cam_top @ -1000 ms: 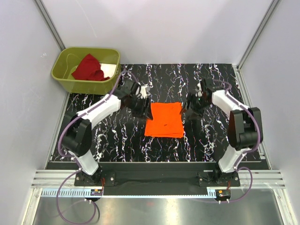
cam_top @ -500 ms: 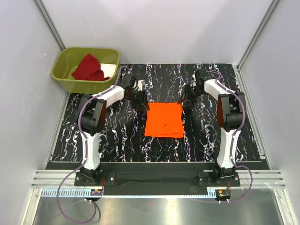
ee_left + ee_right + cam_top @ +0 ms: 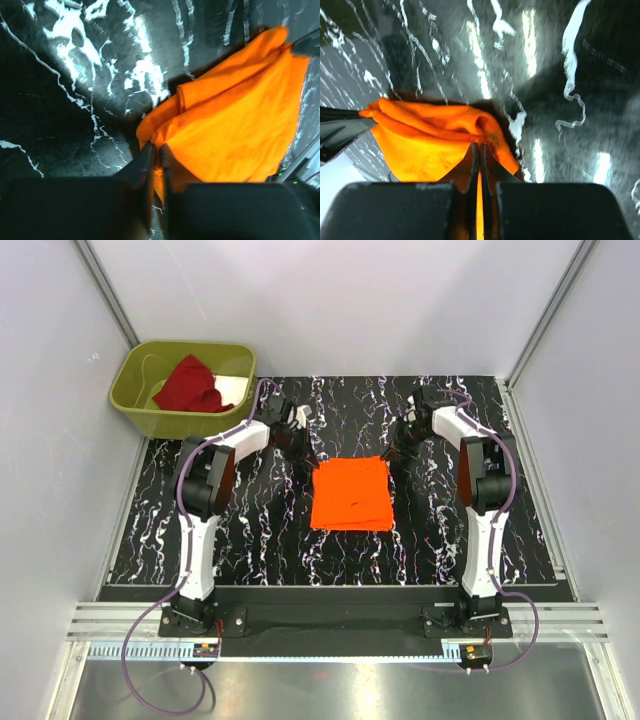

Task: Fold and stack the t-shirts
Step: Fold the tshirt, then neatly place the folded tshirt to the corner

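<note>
Centre of bench (image 3: 250,530): orange shirt (image 3: 350,493), folded to a near square. The left jaws pinch its far-left corner and the right jaws its far-right corner, each pressed tight on bunched layers. Both far corners are probably held just briefly, to tug the folded shirt straight, away from the near edge. The dark red shirt (image 3: 190,385) lies crumpled in the green bin (image 3: 130,405) off the far-left corner.
</note>
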`<state>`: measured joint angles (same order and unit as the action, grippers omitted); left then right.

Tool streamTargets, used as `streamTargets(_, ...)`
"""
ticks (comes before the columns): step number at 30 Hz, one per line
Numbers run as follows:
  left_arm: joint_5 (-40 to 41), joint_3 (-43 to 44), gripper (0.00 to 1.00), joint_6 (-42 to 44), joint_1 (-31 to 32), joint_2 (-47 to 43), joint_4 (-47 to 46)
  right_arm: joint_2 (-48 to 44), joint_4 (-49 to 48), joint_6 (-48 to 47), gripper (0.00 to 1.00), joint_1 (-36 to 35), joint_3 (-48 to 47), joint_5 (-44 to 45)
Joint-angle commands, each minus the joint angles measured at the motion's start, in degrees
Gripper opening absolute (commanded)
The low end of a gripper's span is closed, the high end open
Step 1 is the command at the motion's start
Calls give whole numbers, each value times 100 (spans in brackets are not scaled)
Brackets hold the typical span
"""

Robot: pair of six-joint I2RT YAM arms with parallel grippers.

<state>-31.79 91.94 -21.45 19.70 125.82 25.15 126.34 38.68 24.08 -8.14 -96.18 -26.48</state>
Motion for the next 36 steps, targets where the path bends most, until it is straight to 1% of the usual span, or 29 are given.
streamTargets(1,146,140,0,-26,-37,74,-54,188,-290,-26,0,50,-243,256)
streamTargets(3,533,114,0,27,-37,66,104,224,-648,-52,0,49,-130,546)
streamTargets(7,1147,96,0,246,-28,22,315,409,-870,-254,0,50,-41,907)
streamTargets(9,1324,87,0,299,-28,-22,385,478,-827,-394,0,50,-76,1126)
streamTargets(10,1359,122,1,343,-28,-31,438,522,-722,-438,1,58,-311,1162)
streamTargets(11,1395,114,8,343,-28,-127,473,575,-556,-552,6,50,-505,1189)
streamTargets(12,1412,70,14,344,-19,-197,474,671,-154,-570,14,58,-724,1328)
streamTargets(13,1447,-61,22,344,-11,-303,448,698,102,-579,20,58,-1196,1460)
streamTargets(14,1509,-141,28,335,-2,-425,421,716,662,-553,35,58,-1445,1740)
streamTargets(15,1527,-202,34,317,7,-679,404,699,955,-553,43,58,-1665,1821)
streamTargets(16,1570,-307,42,265,7,-812,447,629,1227,-544,50,58,-1998,1935)
streamTargets(17,1640,-352,48,238,7,-1083,491,498,1421,-483,62,58,-2001,2023)
streamTargets(19,1641,-492,51,221,25,-1374,658,-108,1617,-491,70,58,-1600,2024)
streamTargets(20,1615,-554,53,220,42,-1646,702,-336,1660,-465,72,58,-1388,2007)
streamTargets(21,1571,-633,54,229,68,-1796,746,-808,1687,-430,75,58,-907,1954)
streamTargets(23,1475,-896,54,238,130,-2200,781,-1294,1670,-125,74,58,-290,1753)
streamTargets(24,1448,-1002,54,238,217,-2306,842,-1792,1513,34,72,58,470,1360)
streamTargets(25,1422,-1194,54,255,279,-2412,860,-2050,1372,245,71,50,904,1147)
streamTargets(26,1447,-1300,53,256,340,-2604,878,-2313,1005,751,68,41,1352,745)
streamTargets(27,1448,-1415,52,247,402,-2711,887,-2855,784,1052,64,32,1826,575)
streamTargets(28,1439,-1668,52,195,516,-2825,861,-3113,564,1334,56,6,2692,478)
streamTargets(29,1430,-1801,51,168,569,-3061,826,-3386,144,1841,53,-38,3093,329)
streamTargets(30,1456,-1924,51,142,674,-3185,790,-3849,-60,2064,49,-108,3784,302)
streamTargets(31,1509,-2117,51,107,701,-3317,781,-4063,-271,2266,38,-178,4078,301)
streamTargets(32,1500,-2189,51,80,728,-3527,781,-4248,-717,2590,29,-379,4333,327)
streamTargets(33,1483,-2268,51,62,737,-3616,833,-4502,-904,2794,21,-486,4788,354)
streamTargets(34,1457,-2355,51,27,737,-3704,877,-4583,-1132,3013,13,-582,5010,337)
streamTargets(35,1465,-2391,51,1,737,-3844,921,-4645,-1674,3511,0,-766,5230,258)
streamTargets(36,1448,-2435,51,-8,745,-3915,991,-4689,-1923,3760,0,-855,5441,310)
